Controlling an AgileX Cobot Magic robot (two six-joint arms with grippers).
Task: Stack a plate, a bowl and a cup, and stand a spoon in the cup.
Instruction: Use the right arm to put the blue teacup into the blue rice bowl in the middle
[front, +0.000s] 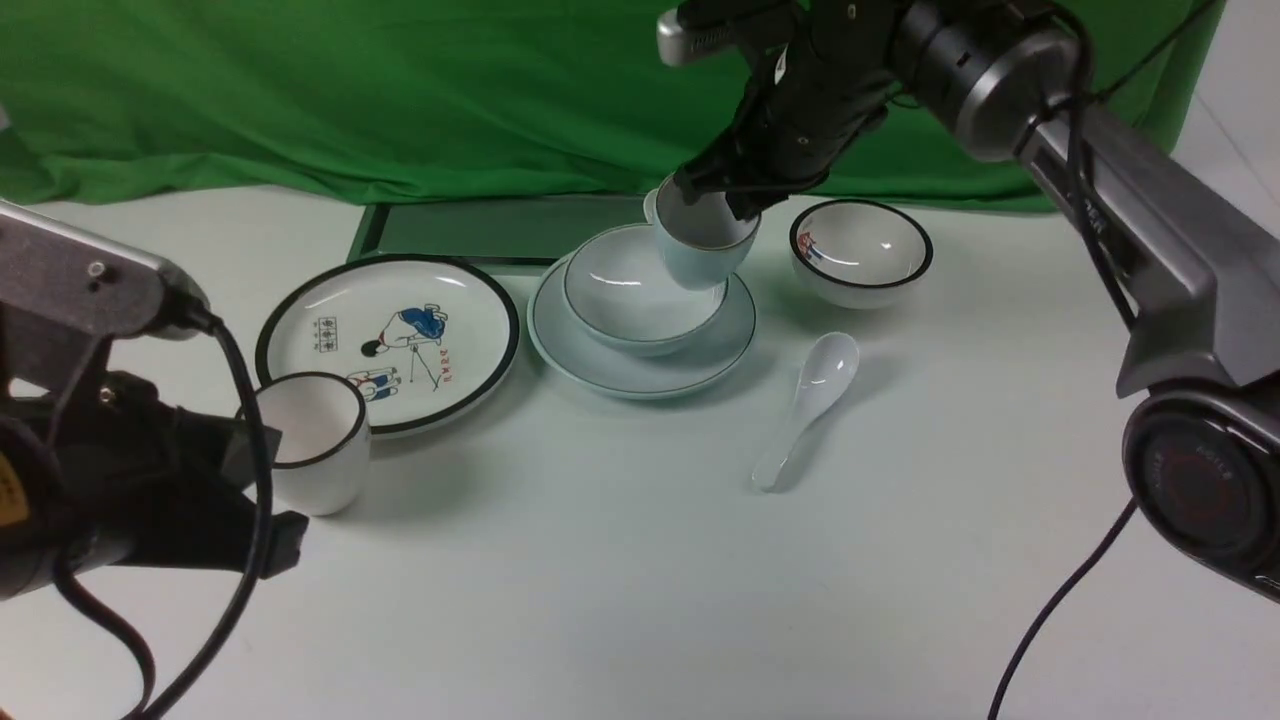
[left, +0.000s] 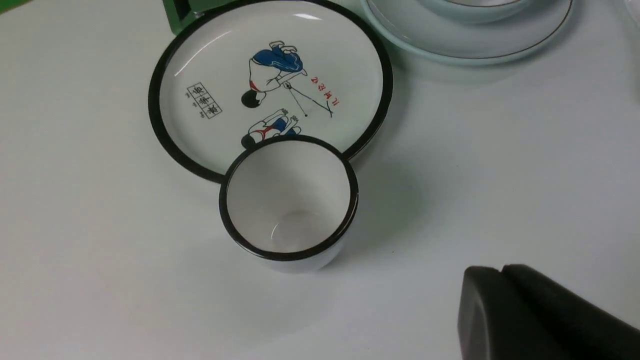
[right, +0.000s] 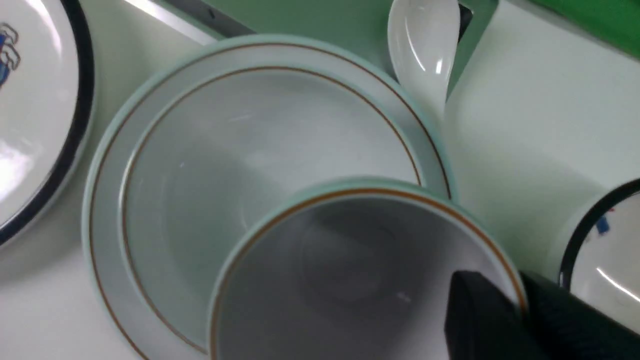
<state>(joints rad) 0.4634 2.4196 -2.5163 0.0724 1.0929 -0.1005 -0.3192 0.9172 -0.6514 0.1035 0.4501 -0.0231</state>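
Across the frame's middle, on the worktop (front: 620, 590), the black-rimmed plate (front: 300, 300) bears red and boxed characters, too small to read; beside it the pale plate (front: 640, 380) carries the bowl (front: 620, 280), the right claw (front: 715, 190) clamps the cup (front: 705, 255) above, the left claw (front: 270, 500) is closed, and right of centre lies the spoon (front: 815, 395).
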